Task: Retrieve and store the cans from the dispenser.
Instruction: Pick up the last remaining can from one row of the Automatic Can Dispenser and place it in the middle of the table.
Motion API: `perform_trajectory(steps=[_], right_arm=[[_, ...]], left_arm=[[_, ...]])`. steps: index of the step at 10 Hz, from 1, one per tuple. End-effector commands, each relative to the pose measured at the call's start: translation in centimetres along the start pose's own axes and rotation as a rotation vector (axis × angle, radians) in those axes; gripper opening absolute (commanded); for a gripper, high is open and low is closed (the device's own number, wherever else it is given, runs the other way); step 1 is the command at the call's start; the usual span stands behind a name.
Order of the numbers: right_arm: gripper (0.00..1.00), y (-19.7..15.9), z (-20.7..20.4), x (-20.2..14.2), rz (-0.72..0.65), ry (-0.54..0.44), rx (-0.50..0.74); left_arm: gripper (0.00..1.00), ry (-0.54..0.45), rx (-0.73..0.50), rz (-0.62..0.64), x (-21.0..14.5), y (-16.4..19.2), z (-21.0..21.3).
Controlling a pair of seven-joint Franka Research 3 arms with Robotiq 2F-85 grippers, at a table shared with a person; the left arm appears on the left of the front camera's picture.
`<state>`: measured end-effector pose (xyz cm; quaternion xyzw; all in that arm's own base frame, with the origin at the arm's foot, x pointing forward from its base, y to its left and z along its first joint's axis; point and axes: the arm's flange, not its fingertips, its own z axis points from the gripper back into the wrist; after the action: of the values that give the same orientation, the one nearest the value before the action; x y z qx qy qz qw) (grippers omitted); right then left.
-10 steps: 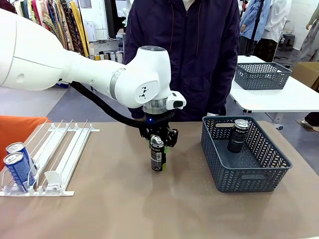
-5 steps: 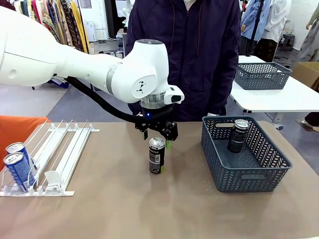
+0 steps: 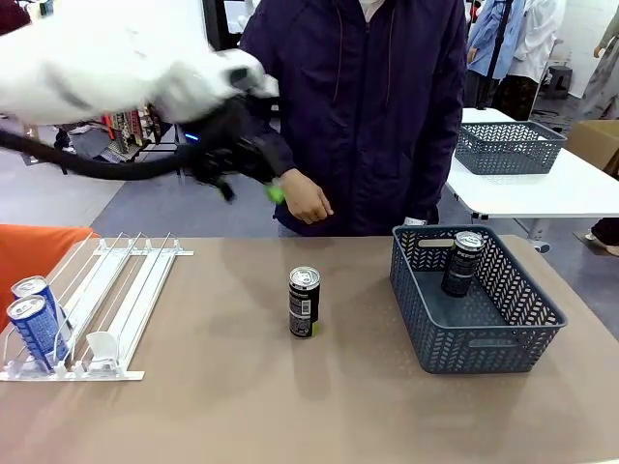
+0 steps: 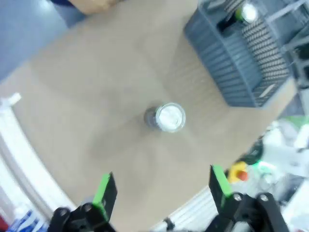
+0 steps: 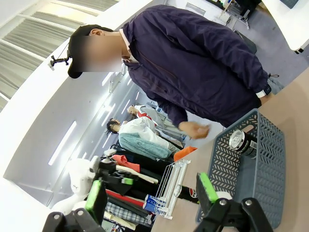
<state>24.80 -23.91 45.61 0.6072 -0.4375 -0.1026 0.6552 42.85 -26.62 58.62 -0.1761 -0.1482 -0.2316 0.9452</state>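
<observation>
Through my left wrist camera, slightly blurred, I look down on the brown table [image 4: 96,96]. My left gripper [image 4: 161,191] is spread wide, holding nothing. Beyond it, one can [image 4: 166,117] stands upright, silver top showing. A grey basket [image 4: 231,72] at upper right holds a second can [image 4: 247,13]. The white dispenser [image 4: 19,150] edges the left.

The left arm [image 3: 106,53] is smooth white casing, smeared by motion blur; a thick black cable [image 3: 87,171] hangs beneath it. The left gripper [image 4: 161,186] has black fingers faced with bright green pads [image 4: 103,189], and round pins at the knuckles; the right gripper [image 5: 152,191] is built alike. The person [image 3: 377,106] wears a dark navy zip jacket with long sleeves; a white collar [image 3: 372,8] shows at the neck; a black cap [image 5: 79,43] sits on the head.
</observation>
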Motion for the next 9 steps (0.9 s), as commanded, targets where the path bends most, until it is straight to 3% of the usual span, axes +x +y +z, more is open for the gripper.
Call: perform_trajectory(steps=[1,3,4,7,9], right_arm=[[1.0,0.5,-0.2,0.3,-0.008,-0.022,0.014],[1.0,0.5,-0.2,0.3,-0.008,-0.022,0.014],[1.0,0.5,-0.2,0.3,-0.008,-0.022,0.014],[1.0,0.5,-0.2,0.3,-0.008,-0.022,0.014],[1.0,0.5,-0.2,0.3,-0.008,-0.022,0.014]], left_arm=[[1.0,-0.116,-0.154,0.111,-7.2,8.3,4.4],[1.0,-0.231,-0.313,0.194,-12.7,14.6,7.3],[1.0,-0.338,-0.445,0.187,-16.6,17.7,8.2],[1.0,-0.657,-0.747,0.268,-25.8,23.5,5.0],[1.0,-0.576,-0.799,0.365,-27.1,24.5,1.5]])
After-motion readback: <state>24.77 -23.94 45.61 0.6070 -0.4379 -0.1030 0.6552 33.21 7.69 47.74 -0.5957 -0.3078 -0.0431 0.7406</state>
